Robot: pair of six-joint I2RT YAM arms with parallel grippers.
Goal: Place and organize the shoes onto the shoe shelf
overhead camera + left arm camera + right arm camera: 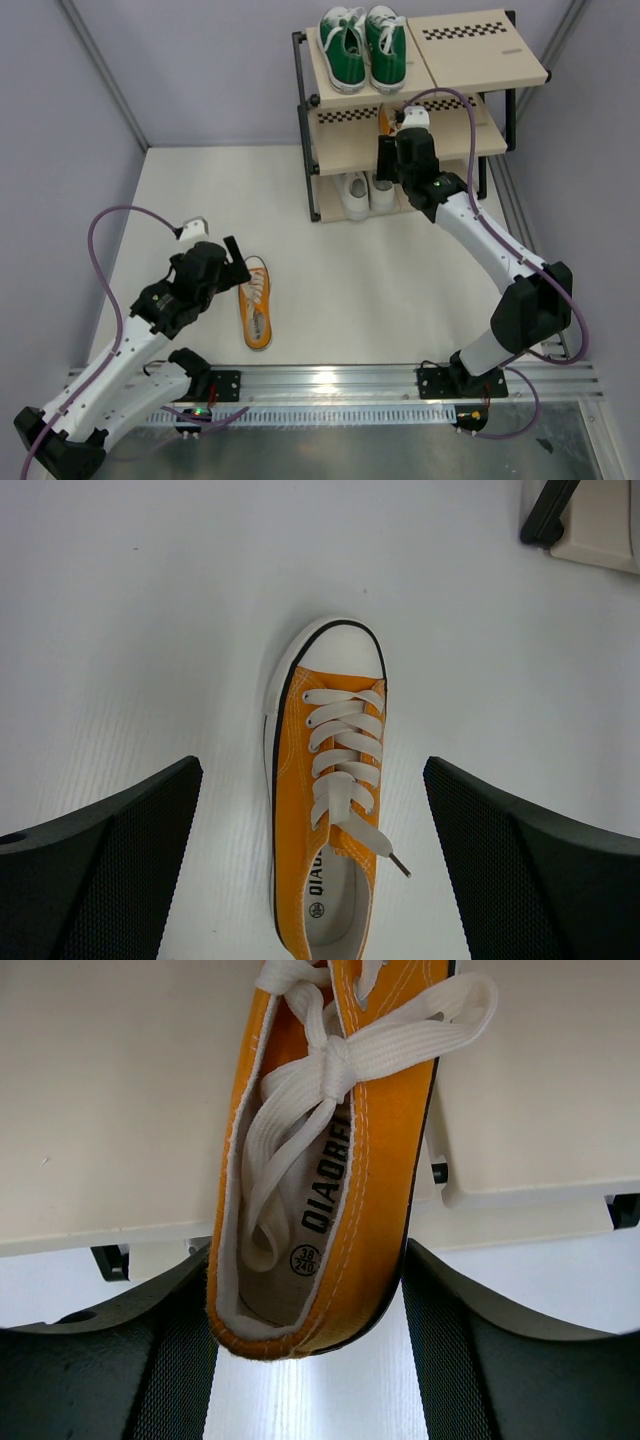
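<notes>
Top external view: shoe shelf (480, 60) at the table's (380, 290) far edge; green pair (365, 45) on the top tier, white pair (365, 192) on the bottom.

- Shelved orange sneaker (330, 1190): middle tier, toe inward, heel overhanging the front edge.
- Loose orange sneaker (256, 302): on the table, toe pointing away from the bases.
- Right gripper (308, 1260): arm outstretched, fingers pressing the heel's sides.
- Left gripper (312, 770): arm bent, hovering above the loose sneaker, fingers spread wide.

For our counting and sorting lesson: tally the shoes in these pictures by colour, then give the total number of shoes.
Orange shoes: 2
Green shoes: 2
White shoes: 2
Total: 6
</notes>
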